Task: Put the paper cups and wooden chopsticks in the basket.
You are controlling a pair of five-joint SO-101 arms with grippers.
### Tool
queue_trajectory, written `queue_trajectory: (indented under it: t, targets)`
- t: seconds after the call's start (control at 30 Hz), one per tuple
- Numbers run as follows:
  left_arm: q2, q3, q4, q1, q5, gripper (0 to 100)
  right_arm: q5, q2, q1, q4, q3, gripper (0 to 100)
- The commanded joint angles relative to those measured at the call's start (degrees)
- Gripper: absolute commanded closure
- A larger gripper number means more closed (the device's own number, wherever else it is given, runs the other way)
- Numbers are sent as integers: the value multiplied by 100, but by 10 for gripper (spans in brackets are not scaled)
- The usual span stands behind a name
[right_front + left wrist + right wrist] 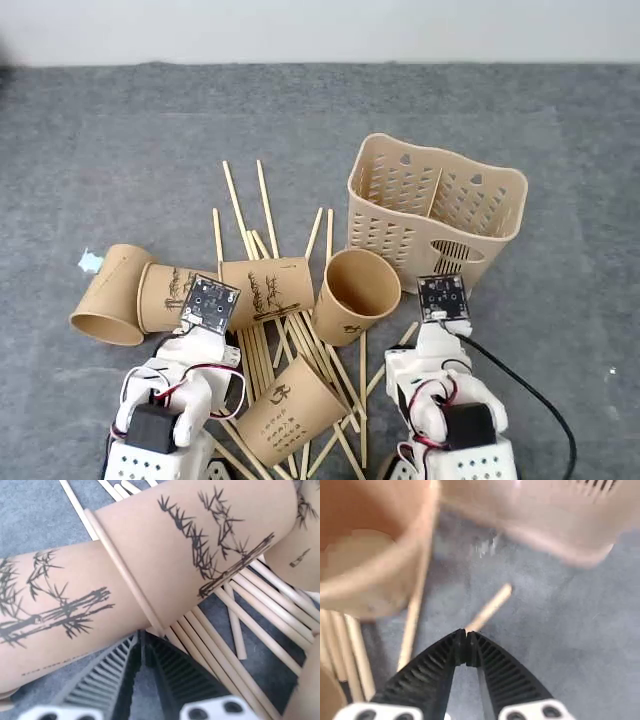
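Several paper cups with bamboo print lie among scattered wooden chopsticks (300, 345) on the grey mat. Two cups (110, 293) (165, 297) lie at the left, one (268, 288) in the middle, one (355, 292) tilted with its mouth up, and one (290, 412) near the front. The beige basket (437, 205) stands at the back right. My left gripper (144, 639) is shut, its tips just short of a cup's rim (125, 575). My right gripper (466, 636) is shut, its tips near the far end of a chopstick (490, 607) lying on the mat.
Both arms' bases sit at the front edge, the left arm (205, 310) by the cups and the right arm (443, 300) just in front of the basket. Bare mat lies behind the basket and at the far left and right.
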Motion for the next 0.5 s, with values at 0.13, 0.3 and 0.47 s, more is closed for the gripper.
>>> queue_trajectory:
  t: [0.13,0.3,0.47]
  targets:
    - [-97,-84,18,18,0,987,3481,-22,84,-743,-976,987]
    - [-97,-84,18,18,0,987,3473,-13,57,-1297,-1160,987]
    - [-97,-84,18,18,0,987,3314,101,-435,-1033,-1934,987]
